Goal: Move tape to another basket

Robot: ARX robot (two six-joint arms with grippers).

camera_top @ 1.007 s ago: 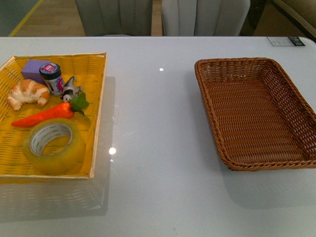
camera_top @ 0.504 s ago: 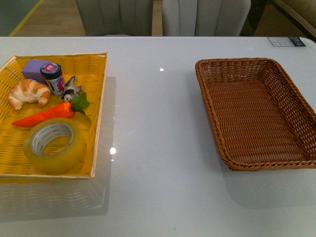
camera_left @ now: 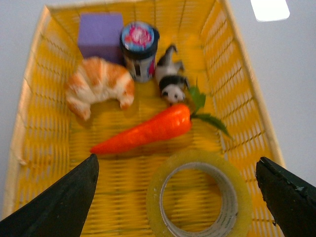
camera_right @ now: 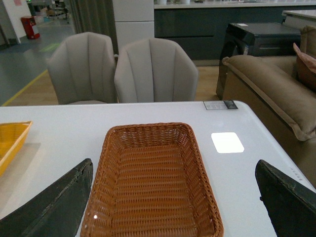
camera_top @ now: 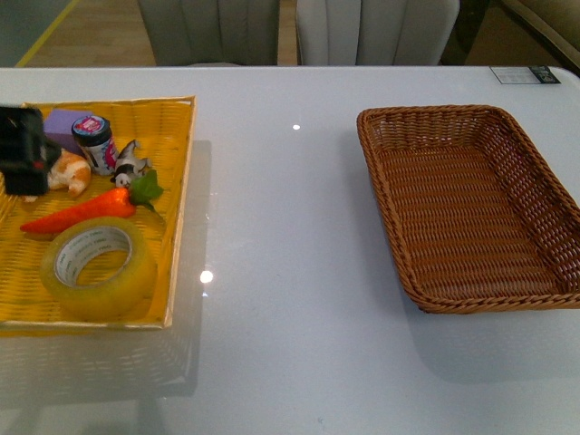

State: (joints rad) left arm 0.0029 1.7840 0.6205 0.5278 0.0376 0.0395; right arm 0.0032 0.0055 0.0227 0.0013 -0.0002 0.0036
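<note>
The tape, a wide yellowish roll with a white printed core, lies flat in the near part of the yellow tray. In the left wrist view the tape lies below and between my open fingers. My left gripper is open and empty above it. Its black body shows at the far left of the front view, over the tray. The brown wicker basket stands empty on the right of the table. My right gripper is open and empty, held back short of the basket.
The yellow tray also holds an orange carrot, a croissant partly hidden by the gripper, a small jar, a purple block and a cow toy. Bare white table lies between tray and basket. Two chairs stand behind.
My left gripper's black body has come into the front view at the far left, over the croissant. The tape, tray and basket have not moved.
</note>
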